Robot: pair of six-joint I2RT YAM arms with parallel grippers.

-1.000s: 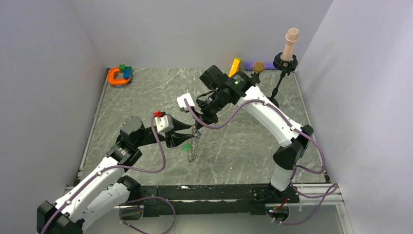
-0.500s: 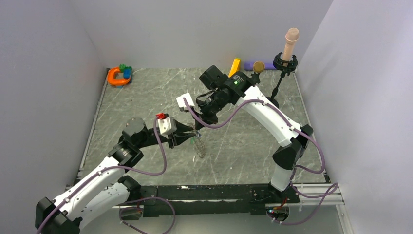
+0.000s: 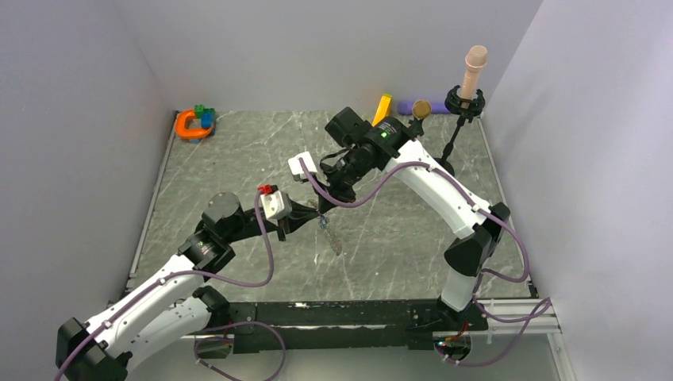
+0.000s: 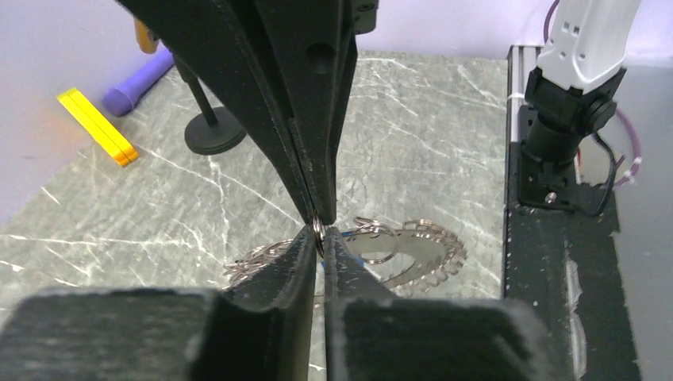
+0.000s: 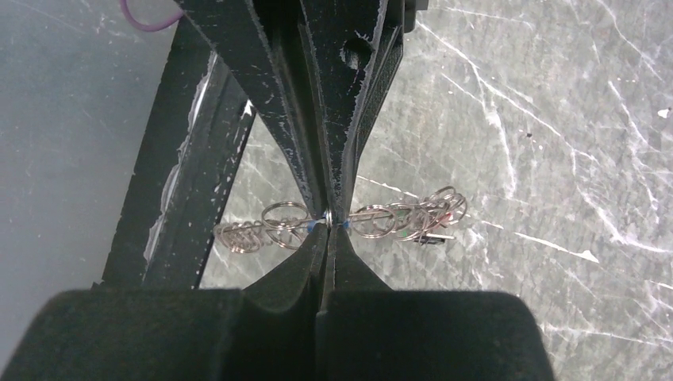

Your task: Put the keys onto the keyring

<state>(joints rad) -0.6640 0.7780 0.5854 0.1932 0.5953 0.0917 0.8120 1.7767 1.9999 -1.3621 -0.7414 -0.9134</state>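
The keyring (image 3: 333, 238), a toothed silvery ring, hangs tilted in the air under the two grippers, with small wire rings and keys bunched on it. In the left wrist view the keyring (image 4: 428, 254) shows flat beyond the jaws. In the right wrist view it (image 5: 238, 236) is edge-on at the left, and keys with red and green heads (image 5: 432, 218) bunch at the right. My left gripper (image 4: 319, 234) and right gripper (image 5: 328, 225) meet tip to tip, both shut on one small wire ring of the bunch. They also show in the top view, the left gripper (image 3: 316, 217) and the right gripper (image 3: 324, 208).
An orange horseshoe toy (image 3: 193, 125) with green and blue blocks lies at the back left. A yellow bar (image 3: 382, 109), a purple cylinder (image 3: 409, 105) and a black stand (image 3: 464, 95) holding a pink rod are at the back right. The right arm's base (image 4: 567, 135) stands near the front edge.
The left gripper has moved a little right toward the right gripper. The hanging keyring has swung from straight down to slanting right, and the green key no longer shows from above.
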